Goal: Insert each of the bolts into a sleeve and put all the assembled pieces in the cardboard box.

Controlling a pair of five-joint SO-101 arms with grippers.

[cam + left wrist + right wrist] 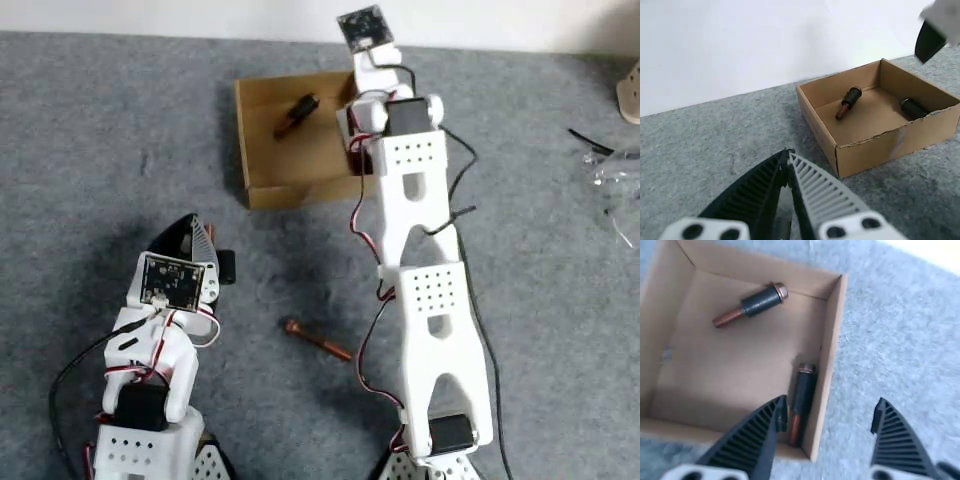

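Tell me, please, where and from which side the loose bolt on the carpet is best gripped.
Probably take the bolt by its shank, nearer the head, from straight above, closing across its length. It lies flat and slanted on the carpet, touching nothing, so both sides are free.

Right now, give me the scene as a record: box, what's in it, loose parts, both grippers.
box: cardboard box, open top, on the grey mat
in box: two sleeved bolts, one out on the floor, one along a side wall
loose: bare bolt on the mat, well short of the box
left gripper: shut, empty, short of the box
right gripper: open, empty, above the box's side wall
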